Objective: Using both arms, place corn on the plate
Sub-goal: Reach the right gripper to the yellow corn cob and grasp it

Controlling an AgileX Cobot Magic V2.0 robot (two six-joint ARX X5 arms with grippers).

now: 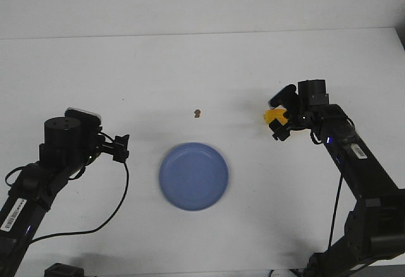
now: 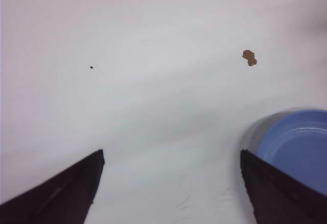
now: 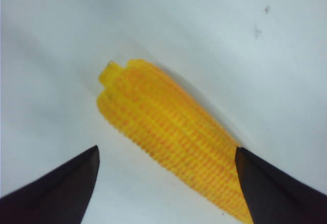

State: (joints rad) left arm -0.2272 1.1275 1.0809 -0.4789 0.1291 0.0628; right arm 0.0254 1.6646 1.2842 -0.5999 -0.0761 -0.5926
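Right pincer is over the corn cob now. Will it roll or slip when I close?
The corn cob looks round and tapered, so it may roll in an arc if nudged. Its ridged kernels probably aid grip. It looks rigid. The right pincer sits open, straddling it.

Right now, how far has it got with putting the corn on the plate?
Early. The plate holds nothing. The corn lies on the table, with the right gripper open over it, not yet closed on it. The left gripper is open beside the plate. Grasping, carrying and placing all remain.
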